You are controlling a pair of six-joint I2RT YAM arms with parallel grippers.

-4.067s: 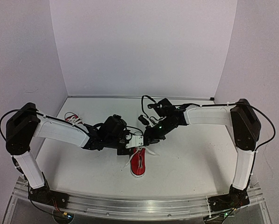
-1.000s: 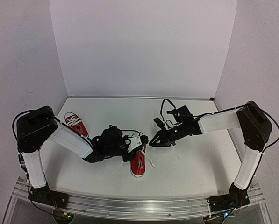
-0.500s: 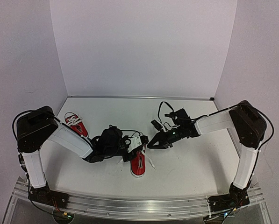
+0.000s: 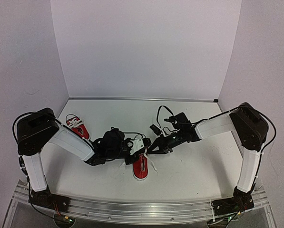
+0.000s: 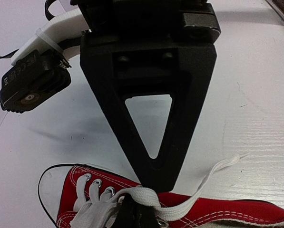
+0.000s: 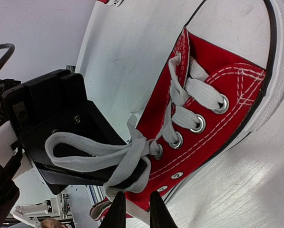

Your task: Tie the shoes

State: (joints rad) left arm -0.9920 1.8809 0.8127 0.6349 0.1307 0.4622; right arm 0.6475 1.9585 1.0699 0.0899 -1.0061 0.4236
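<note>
One small red canvas low-top sneaker with a white rubber sole (image 4: 141, 168) sits on the white tabletop (image 4: 194, 173) near the middle, between the two arms. Its toe points toward the arms' bases. The other red sneaker (image 4: 78, 127) lies well apart at the far left, close to the left arm's shoulder, with its white lacing showing.

Up close, the middle shoe's canvas is bright red with white stitching, a row of metal eyelets (image 6: 197, 124) and a thin black stripe along the white rubber toe rim (image 6: 280, 61). Its flat white laces (image 6: 89, 154) criss-cross the tongue. They then run off loose in a long loop that drapes across the black, triangular finger (image 5: 151, 118) of the left gripper (image 4: 142, 144).

The left gripper is clamped on those laces just above the shoe's opening, and one free end trails onto the table beside it. The right gripper (image 6: 136, 211) hangs just beside the same spot. Its two dark fingertips are only narrowly parted, with a white lace showing between them.
</note>
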